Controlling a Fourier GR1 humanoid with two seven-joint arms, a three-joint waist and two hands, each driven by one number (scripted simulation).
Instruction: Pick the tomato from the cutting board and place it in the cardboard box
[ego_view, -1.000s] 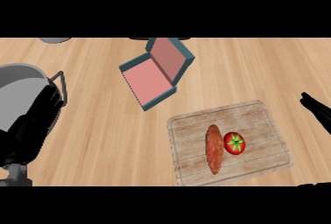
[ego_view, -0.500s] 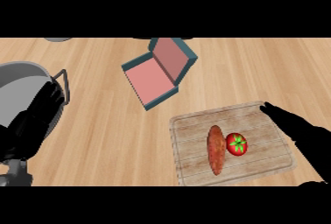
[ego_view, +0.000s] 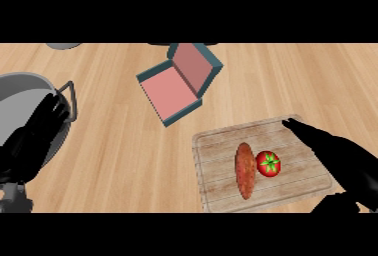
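Two hands show at the lower edge of the frame; the right hand (ego_view: 336, 152), at lower right, lies over the right side of the cutting board (ego_view: 221, 147) with its fingers stretched out straight and holding nothing, their tips pointing toward the board's upper right corner, which suits an approach to the tomato (ego_view: 269, 163); the tomato sits right of the board's middle, just left of that hand and not touched by it; a long reddish-brown vegetable (ego_view: 245, 171), perhaps a sweet potato, lies close against the tomato's left side, so a grasp from the right looks the easier one. The left hand (ego_view: 37, 132), at lower left, rests with fingers straight over a grey pot (ego_view: 22, 85), hiding much of the pot's right side; its wrist is cut off by the frame. Farther up, at upper centre, the cardboard box (ego_view: 177, 85) lies open with pink inner faces, well apart from the board; a grey object at the top left edge is cut off and cannot be identified.
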